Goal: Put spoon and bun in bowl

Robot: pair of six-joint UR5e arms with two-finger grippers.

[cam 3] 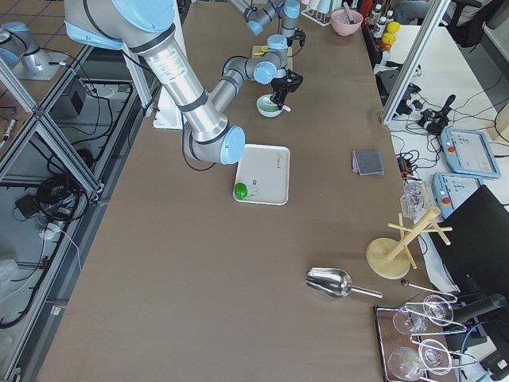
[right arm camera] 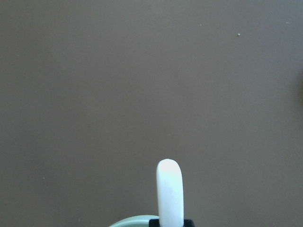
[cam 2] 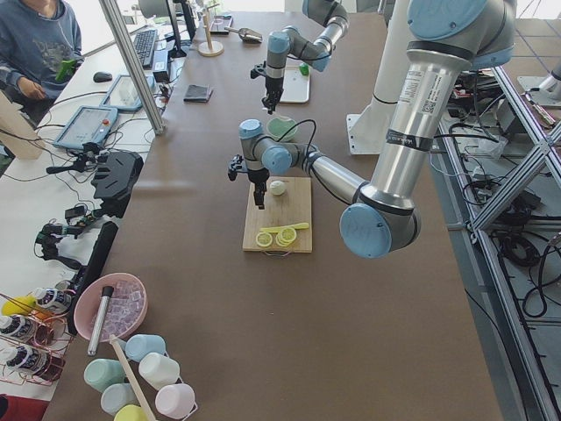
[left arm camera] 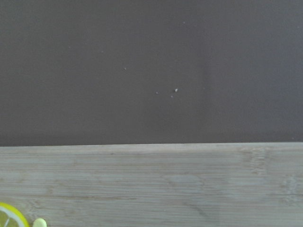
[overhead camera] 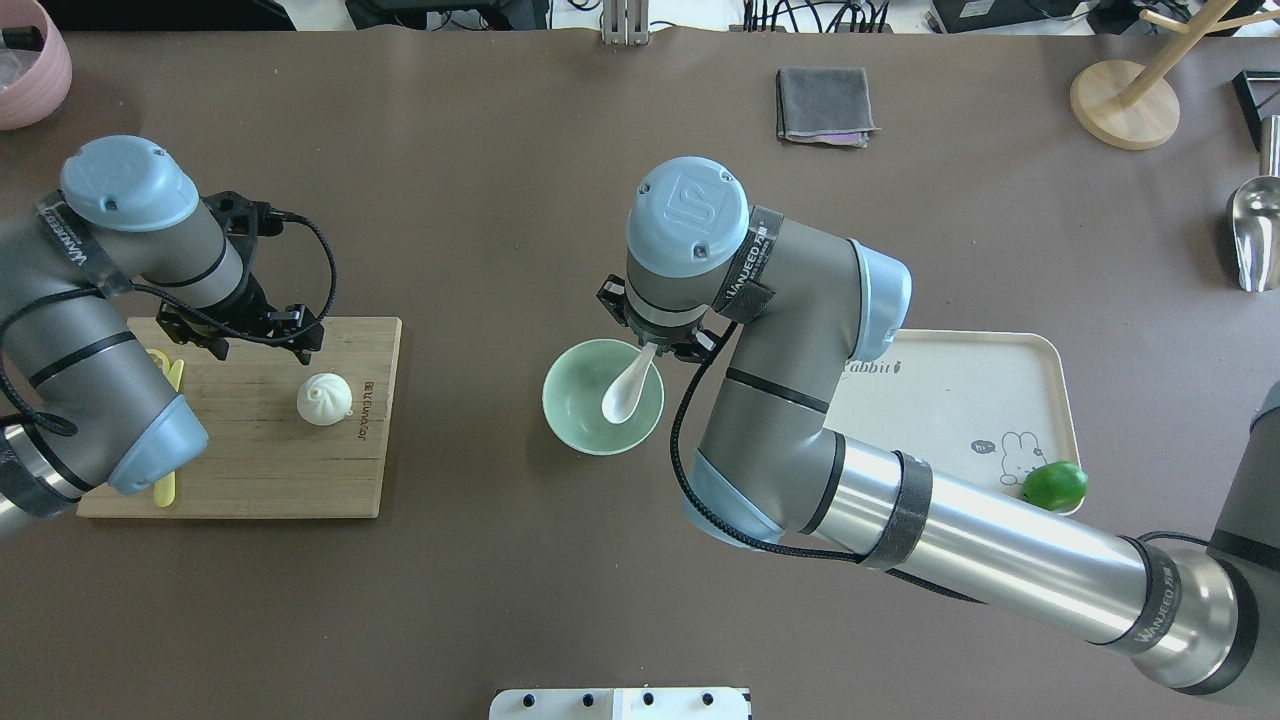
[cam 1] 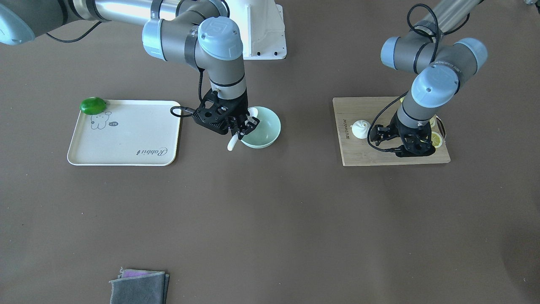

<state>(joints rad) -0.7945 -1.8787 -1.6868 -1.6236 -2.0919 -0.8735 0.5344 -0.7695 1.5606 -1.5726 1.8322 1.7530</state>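
Overhead exterior: right gripper (cam 1: 244, 128) was clamped on the spoon (overhead camera: 622, 395) handle, scoop down inside the bowl (overhead camera: 560, 400). Bun (overhead camera: 324, 398) sat on the cutting board (overhead camera: 250, 470). Left gripper (overhead camera: 260, 345) hovered near it, jaws apparently spread, empty.

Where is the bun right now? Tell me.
In the overhead view the bun sits on the wooden cutting board at the left, near the board's right edge, with the bowl further right.
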